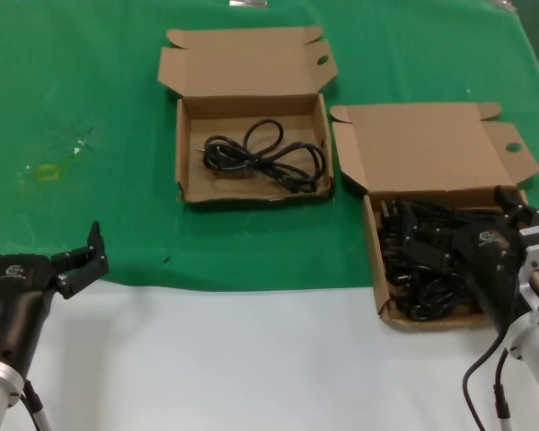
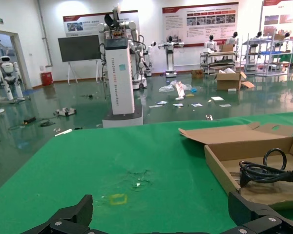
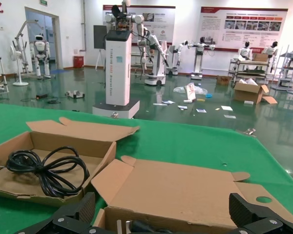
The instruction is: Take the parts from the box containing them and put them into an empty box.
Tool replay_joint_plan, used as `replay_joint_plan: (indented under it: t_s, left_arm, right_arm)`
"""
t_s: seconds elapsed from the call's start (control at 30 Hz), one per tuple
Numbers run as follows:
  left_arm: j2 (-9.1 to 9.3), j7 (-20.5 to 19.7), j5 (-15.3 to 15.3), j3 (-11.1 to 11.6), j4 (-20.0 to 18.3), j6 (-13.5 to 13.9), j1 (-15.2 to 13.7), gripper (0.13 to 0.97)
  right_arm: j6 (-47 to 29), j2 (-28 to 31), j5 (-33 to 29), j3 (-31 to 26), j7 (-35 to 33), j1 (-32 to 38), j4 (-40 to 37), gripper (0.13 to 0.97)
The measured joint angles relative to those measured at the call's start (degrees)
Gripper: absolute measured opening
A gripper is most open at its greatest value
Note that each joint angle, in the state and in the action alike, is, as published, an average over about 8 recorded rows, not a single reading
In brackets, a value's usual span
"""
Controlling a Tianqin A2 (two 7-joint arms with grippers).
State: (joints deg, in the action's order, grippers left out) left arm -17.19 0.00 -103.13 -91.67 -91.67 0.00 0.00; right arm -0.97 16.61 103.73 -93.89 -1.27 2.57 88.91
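Two boxes: both lie open on the green cloth [image 1: 99,81], lids folded back, side by side and close together without touching.
Left gripper [image 1: 40,244]: hangs at the near left edge over the line where the green cloth meets the white table front [image 1: 251,359], well apart from both boxes. Its fingers [image 2: 71,217] are spread wide with nothing between them.
Yellow mark [image 1: 47,172]: a small patch on the cloth, beyond the left gripper and left of the boxes.
Single-cable box [image 1: 251,193]: sits in the middle of the cloth, farther from the robot than the other one. Its lid has small tucked corner flaps and an oval hole near the right corner. One coiled black cable [image 1: 265,154] lies flat on its floor.
Box containing the parts [image 1: 379,269]: stands to the right of the single-cable box and nearer the robot. A flap with an oval hole sticks out at the lid's right side. A tangled heap of black cables [image 1: 418,274] fills the tray.
Right gripper [image 1: 458,215]: low over the full tray, right above the cable heap. Its fingers [image 3: 254,214] are wide apart. I cannot tell whether they touch the cables; nothing is pinched between them.
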Motion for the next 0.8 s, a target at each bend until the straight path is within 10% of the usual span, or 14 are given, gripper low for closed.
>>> replay_joint_plan:
  t_s: [0.8]
  left_arm:
    - [0.0,0.0,0.0,0.0,0.0,0.0,0.0,0.966]
  right_arm:
    - [0.0,0.0,0.0,0.0,0.0,0.0,0.0,0.966]
